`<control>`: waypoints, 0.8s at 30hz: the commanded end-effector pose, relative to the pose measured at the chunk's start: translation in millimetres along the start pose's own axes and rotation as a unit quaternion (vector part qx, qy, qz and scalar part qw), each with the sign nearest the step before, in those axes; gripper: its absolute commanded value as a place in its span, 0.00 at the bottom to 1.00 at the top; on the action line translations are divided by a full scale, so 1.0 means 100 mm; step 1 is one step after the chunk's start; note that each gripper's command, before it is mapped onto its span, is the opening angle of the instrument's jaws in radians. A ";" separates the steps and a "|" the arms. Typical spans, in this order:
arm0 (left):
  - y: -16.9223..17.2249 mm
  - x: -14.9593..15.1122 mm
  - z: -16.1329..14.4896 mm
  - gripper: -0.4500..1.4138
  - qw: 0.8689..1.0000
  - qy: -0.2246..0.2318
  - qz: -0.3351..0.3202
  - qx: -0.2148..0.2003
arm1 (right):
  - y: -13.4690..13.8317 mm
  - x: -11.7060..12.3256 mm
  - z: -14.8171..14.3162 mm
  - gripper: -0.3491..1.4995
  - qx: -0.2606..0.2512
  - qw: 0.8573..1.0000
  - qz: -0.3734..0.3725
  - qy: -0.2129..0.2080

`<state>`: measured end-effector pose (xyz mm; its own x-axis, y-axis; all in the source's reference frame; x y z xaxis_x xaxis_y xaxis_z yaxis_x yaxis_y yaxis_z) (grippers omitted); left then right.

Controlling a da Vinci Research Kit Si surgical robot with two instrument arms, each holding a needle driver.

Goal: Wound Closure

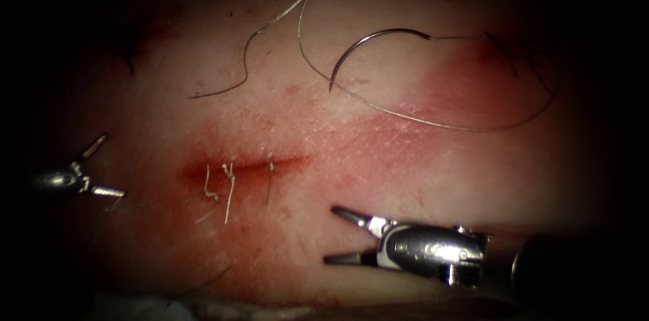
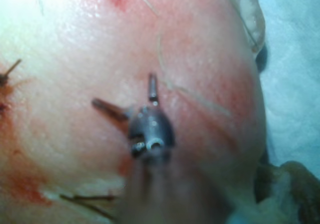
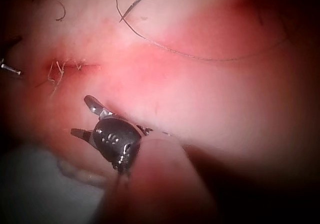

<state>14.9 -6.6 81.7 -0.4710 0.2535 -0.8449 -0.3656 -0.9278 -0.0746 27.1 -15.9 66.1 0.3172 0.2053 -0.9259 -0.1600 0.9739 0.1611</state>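
Both tools, left tool (image 1: 94,167) and right tool (image 1: 336,234), gape wide, holding nothing; the needle (image 1: 370,42) lies loose at one o'clock from the cut (image 1: 247,165), maybe snagging its thread (image 1: 433,121) if grabbed carelessly

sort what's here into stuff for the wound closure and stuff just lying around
For the job:
- left tool, jaws open, holding nothing
- right tool, jaws open, holding nothing
- needle, lying free on the tissue, above the cut
- thread trailing from the needle

Lying about:
- cut ends of thread at the stitches
- loose strand upper left
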 end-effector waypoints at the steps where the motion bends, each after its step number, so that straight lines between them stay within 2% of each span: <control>1: -0.010 0.005 0.003 0.83 1.000 0.004 0.000 0.013 | -0.007 -0.004 0.009 0.91 0.002 1.000 0.001 0.001; 2: -0.029 0.018 0.002 0.82 0.999 0.014 -0.005 0.034 | -0.007 -0.005 0.009 0.91 0.001 1.000 0.001 0.003; 7: -0.077 0.052 0.004 0.69 0.994 0.052 0.001 0.091 | -0.009 -0.005 0.007 0.91 0.002 1.000 0.001 0.003; 10: -0.081 0.062 0.003 0.66 0.990 0.084 0.005 0.110 | -0.008 -0.003 0.004 0.91 0.002 1.000 0.002 0.003; 12: -0.077 0.064 0.003 0.65 0.990 0.090 0.005 0.106 | -0.007 -0.003 0.004 0.91 0.002 1.000 0.002 0.003; 15: -0.043 0.072 0.005 0.65 0.991 0.109 0.009 0.082 | -0.005 -0.003 0.004 0.90 0.002 1.000 0.003 0.003; 18: 0.005 0.089 0.014 0.65 0.990 0.132 0.015 0.052 | -0.002 -0.001 0.002 0.90 0.003 1.000 0.004 0.003; 20: 0.023 0.099 0.021 0.68 0.989 0.145 0.017 0.034 | 0.000 0.001 0.001 0.90 0.004 1.000 0.006 0.002; 21: 0.043 0.110 0.031 0.68 0.988 0.150 0.018 0.028 | 0.003 0.004 0.001 0.90 0.001 1.000 0.008 0.002; 24: 0.077 0.129 0.051 0.68 0.987 0.156 0.035 0.016 | 0.009 0.009 0.002 0.90 -0.001 1.000 0.012 0.001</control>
<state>1.6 -9.1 72.3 -0.2346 0.0511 -0.9708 -0.3495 -0.9363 0.0352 26.6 -14.3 64.9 0.3137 0.2272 -0.9219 -0.1725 0.9684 0.1799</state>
